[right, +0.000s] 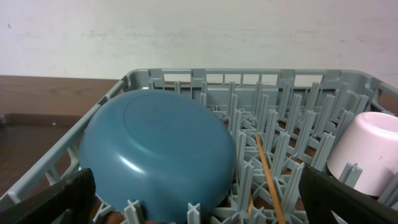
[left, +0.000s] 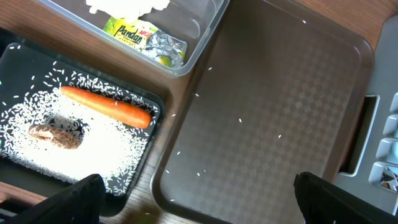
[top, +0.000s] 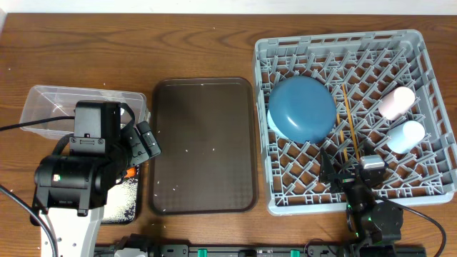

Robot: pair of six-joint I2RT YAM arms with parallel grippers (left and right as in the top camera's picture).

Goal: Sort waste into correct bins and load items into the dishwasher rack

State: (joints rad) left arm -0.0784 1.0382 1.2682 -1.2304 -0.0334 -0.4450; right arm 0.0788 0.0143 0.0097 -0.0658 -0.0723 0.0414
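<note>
Left gripper (left: 198,199) above brown serving tray (left: 273,112), fingers wide apart, empty. Beside it, black tray (left: 22,55) holds carrot (left: 106,106), brownish food lump (left: 56,135), rice grains (left: 112,148). Clear tub (left: 208,22) holds napkin (left: 124,5), wrapper (left: 146,40). Right gripper (right: 202,200) wide, empty, at dishwasher rack (top: 335,37) near edge. Rack contains dark blue bowl (top: 301,107), chopsticks (top: 348,125), pink cup (top: 396,102), pale blue cup (top: 405,135).

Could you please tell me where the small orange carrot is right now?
In the left wrist view, the carrot lies in the black tray at the left, among rice grains, just above the brownish lump and below the clear tub.
</note>
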